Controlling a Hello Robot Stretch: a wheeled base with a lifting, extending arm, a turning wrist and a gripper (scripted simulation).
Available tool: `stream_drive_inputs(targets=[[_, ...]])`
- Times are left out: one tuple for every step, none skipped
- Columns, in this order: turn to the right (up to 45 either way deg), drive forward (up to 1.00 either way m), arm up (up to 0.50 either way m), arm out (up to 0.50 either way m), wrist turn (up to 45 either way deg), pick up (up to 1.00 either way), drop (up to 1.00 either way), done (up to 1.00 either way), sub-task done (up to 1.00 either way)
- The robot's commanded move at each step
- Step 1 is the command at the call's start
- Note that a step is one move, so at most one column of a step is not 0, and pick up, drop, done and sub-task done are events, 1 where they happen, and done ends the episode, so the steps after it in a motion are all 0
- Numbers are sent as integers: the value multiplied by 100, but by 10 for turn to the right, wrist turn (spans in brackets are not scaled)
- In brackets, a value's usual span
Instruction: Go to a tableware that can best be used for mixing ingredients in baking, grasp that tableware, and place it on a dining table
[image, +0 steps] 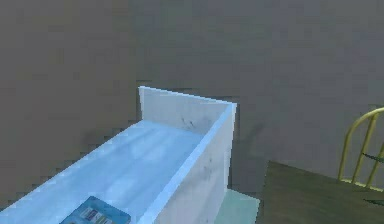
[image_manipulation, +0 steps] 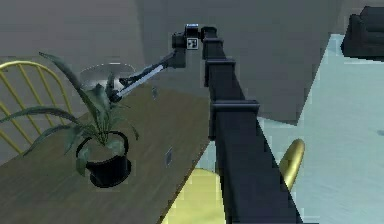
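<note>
A pale blue-white cabinet (image: 150, 165) is running away toward a grey wall (image: 280, 60), with a raised panel closing its far end, and a small blue patterned item (image: 97, 212) is lying on its near top. A yellow chair (image: 365, 150) is showing at the forward view's right edge. In the arm side view a green plant (image_manipulation: 90, 115) is spreading long leaves from a black pot (image_manipulation: 105, 168), a yellow spindle-back chair (image_manipulation: 30, 85) is standing behind it, another yellow chair (image_manipulation: 195, 200) is sitting low near the bottom edge, and a dark sofa (image_manipulation: 365, 35) is resting far off on the pale floor (image_manipulation: 330, 120).
</note>
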Motion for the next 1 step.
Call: stream_drive_inputs(targets=[[0,0,-4,0,0,0,0,0,0]])
